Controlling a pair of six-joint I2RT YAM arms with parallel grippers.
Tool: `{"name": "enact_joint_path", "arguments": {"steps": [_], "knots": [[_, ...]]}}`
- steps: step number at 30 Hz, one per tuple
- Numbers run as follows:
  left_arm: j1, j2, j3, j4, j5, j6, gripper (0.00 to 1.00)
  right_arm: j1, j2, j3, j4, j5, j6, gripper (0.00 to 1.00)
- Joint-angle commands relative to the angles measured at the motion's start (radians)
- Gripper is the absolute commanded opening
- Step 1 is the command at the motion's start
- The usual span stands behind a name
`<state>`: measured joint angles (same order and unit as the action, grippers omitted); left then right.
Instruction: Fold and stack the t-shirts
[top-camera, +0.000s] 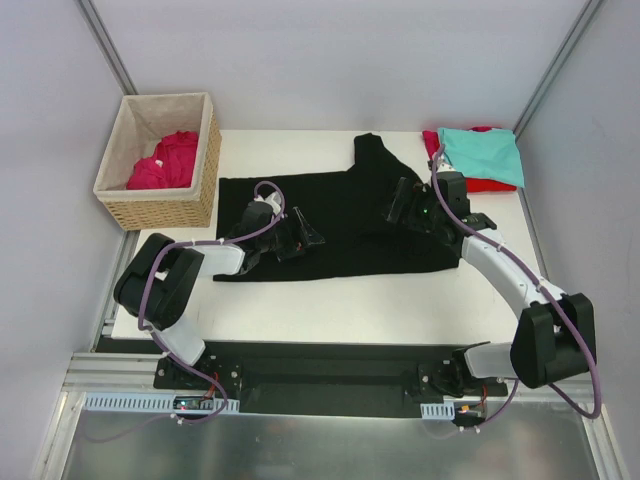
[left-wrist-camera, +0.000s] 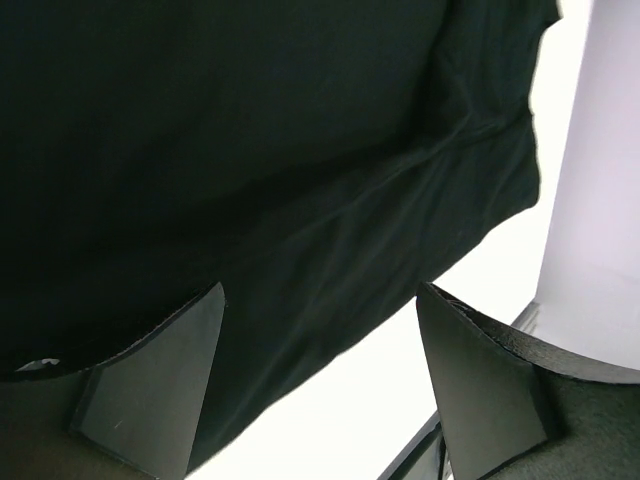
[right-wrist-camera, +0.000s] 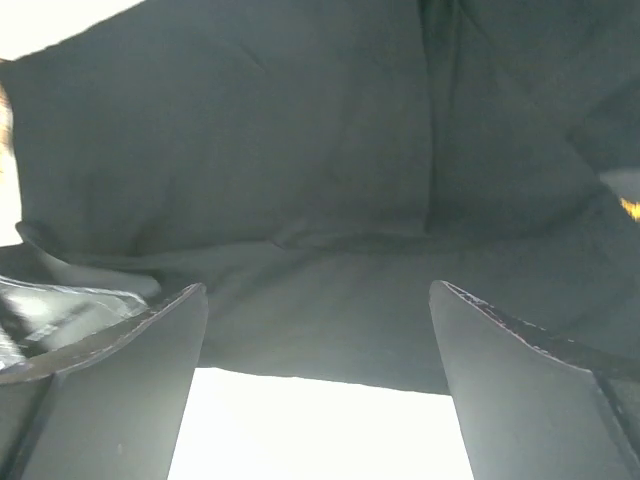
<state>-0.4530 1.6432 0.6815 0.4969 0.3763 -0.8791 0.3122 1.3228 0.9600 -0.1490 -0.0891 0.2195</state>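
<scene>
A large black t-shirt (top-camera: 345, 230) lies spread flat across the middle of the white table, one sleeve pointing to the back. My left gripper (top-camera: 303, 240) hovers open over its left half. In the left wrist view the black t-shirt (left-wrist-camera: 250, 150) fills the top and its hem runs between the spread fingers (left-wrist-camera: 160, 390) of the left gripper (left-wrist-camera: 320, 292). My right gripper (top-camera: 400, 205) is open over the shirt's right part, and the right wrist view has the right gripper (right-wrist-camera: 318, 288) wide open above the black t-shirt (right-wrist-camera: 300, 180) with nothing pinched. A teal t-shirt (top-camera: 483, 153) lies folded on a red t-shirt (top-camera: 492, 184) at the back right.
A woven wicker basket (top-camera: 165, 205) stands at the back left and holds crimson-pink t-shirts (top-camera: 165, 160). White table (top-camera: 330, 305) shows in front of the black shirt. Grey walls and metal posts close in the sides and back.
</scene>
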Motion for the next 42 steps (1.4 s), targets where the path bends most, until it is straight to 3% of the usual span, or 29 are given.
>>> {"name": "enact_joint_path", "arguments": {"steps": [1,5,11,17,32,42], "knots": [[-0.013,0.035,0.052,0.155,0.042,-0.029,0.77,-0.005,0.067,0.029,-0.060,-0.001,-0.003,0.97],[-0.013,0.030,0.036,0.152,0.027,-0.020,0.77,-0.005,0.153,0.045,-0.040,-0.047,0.020,0.97],[-0.012,0.014,0.027,0.117,0.018,-0.009,0.77,-0.005,0.239,0.074,-0.031,-0.067,0.038,0.71],[-0.012,0.007,0.026,0.106,0.016,-0.004,0.77,-0.004,0.292,0.095,-0.023,-0.081,0.052,0.56],[-0.012,0.035,-0.026,0.126,-0.007,0.000,0.77,-0.013,0.328,0.100,-0.021,-0.052,0.049,0.61],[-0.012,0.082,-0.134,0.253,0.019,-0.049,0.76,-0.038,0.332,0.102,-0.024,-0.029,0.061,0.61]]}}
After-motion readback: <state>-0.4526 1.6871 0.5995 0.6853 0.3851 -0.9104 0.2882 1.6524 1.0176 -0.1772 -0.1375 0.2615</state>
